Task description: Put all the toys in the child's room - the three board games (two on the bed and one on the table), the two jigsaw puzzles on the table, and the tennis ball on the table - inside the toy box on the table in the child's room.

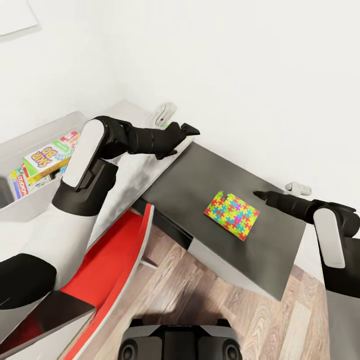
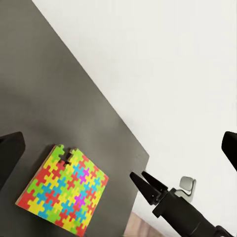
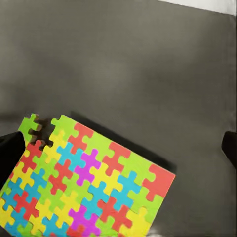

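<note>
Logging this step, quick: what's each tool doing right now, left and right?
Left tool: open, empty, above the table's dark wing.
Right tool: open, empty, beside the jigsaw puzzle, not touching it.

In the head view a jigsaw puzzle [image 1: 232, 214] lay flat on the wing of the table [image 1: 200, 172], toward the robot's right, with the wall behind it. The toy box [image 1: 30, 135] stood on the table's other part, far to the left, and held the SKIP-BO board game [image 1: 44, 158] lying over other boxes. The left gripper [image 1: 182, 132] hung over the join of the two parts, well apart from the puzzle, while the right gripper [image 1: 260, 194] was near the puzzle's right side, above the wing.
</note>
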